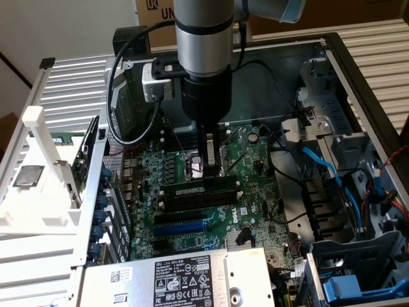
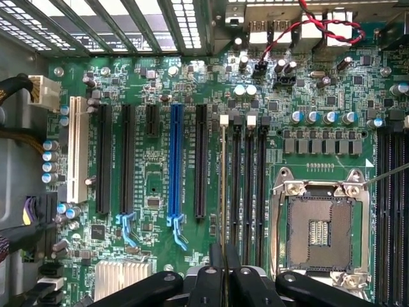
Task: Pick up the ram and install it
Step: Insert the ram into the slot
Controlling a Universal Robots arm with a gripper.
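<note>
Ram (image 1: 192, 190) sits edge-up at the black memory slots (image 2: 248, 192) next to the CPU socket (image 2: 317, 233). The gripper (image 1: 211, 176) is pinched nearly closed on its top edge, I'm guessing to keep it square.

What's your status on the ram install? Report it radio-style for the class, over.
Gripper shut on the ram. Ram upright on edge at the black memory slots, seating not confirmed. CPU socket open beside the slots.

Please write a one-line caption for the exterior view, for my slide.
The gripper holds the ram on edge among the memory slots of the motherboard.
</note>
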